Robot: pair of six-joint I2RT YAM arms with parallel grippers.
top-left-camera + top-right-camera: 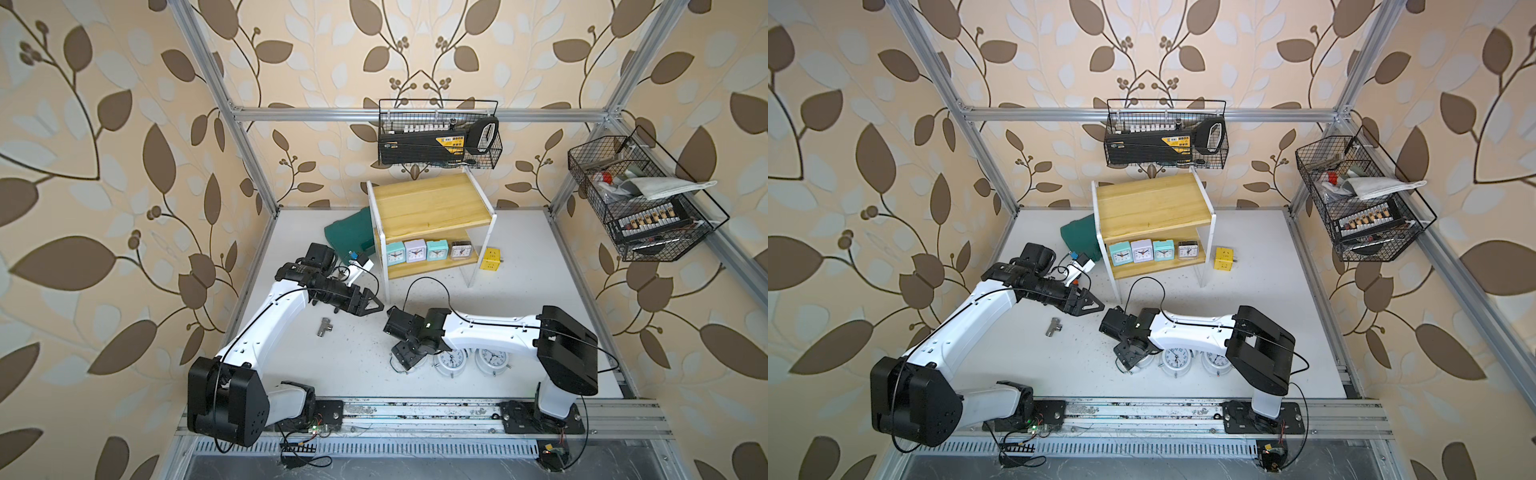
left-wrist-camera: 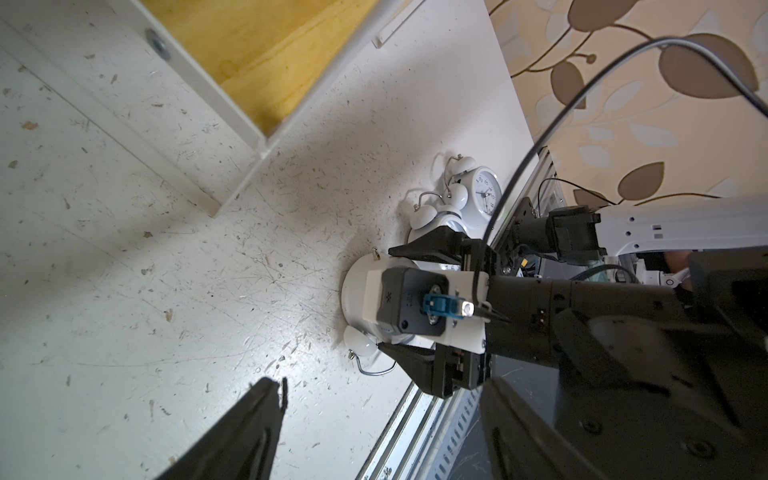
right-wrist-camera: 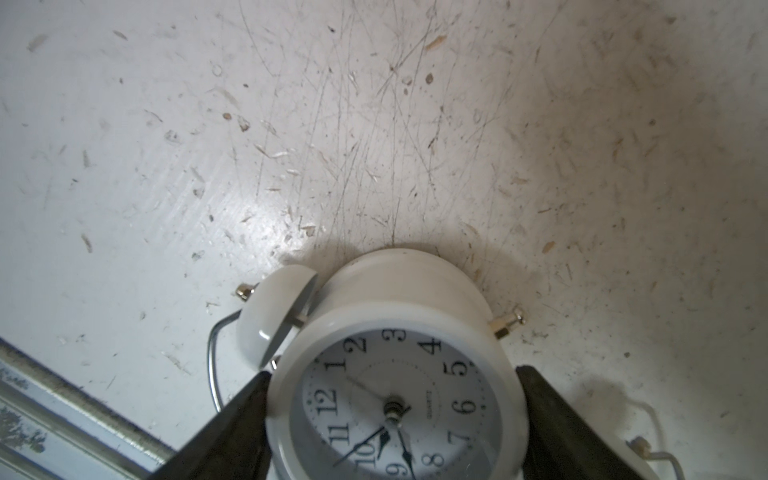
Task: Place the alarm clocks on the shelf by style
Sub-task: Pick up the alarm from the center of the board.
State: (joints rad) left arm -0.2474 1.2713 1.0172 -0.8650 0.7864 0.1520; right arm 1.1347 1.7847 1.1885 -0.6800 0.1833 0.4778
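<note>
In both top views the shelf (image 1: 432, 203) (image 1: 1152, 203) is seen at the back of the table (image 1: 540, 291), and four square clocks (image 1: 415, 250) (image 1: 1142, 251), two teal, one lilac and one dark, are lined up on its lower board. Three round twin-bell clocks are laid on their backs near the front edge: two free ones (image 1: 493, 358) (image 1: 1217, 359) side by side, and a third clock (image 1: 420, 362) (image 1: 1145, 362) mostly covered by the right gripper (image 1: 409, 359) (image 1: 1131, 357), which is pointed down over it. The left gripper (image 1: 371, 304) (image 1: 1092, 305) is held above the table in front of the shelf, its jaws parted and nothing between them. In the left wrist view the left gripper (image 2: 384, 382) is shown spread wide over bare table, while the right gripper (image 2: 385, 298) is seen with one finger on either side of the third clock (image 2: 357, 282); the other two (image 2: 484, 195) are ranged just beyond it. In the right wrist view the fingers (image 3: 232, 424) are pressed against both sides of that clock's case (image 3: 395, 399), which is rested on the table, dial up.
</note>
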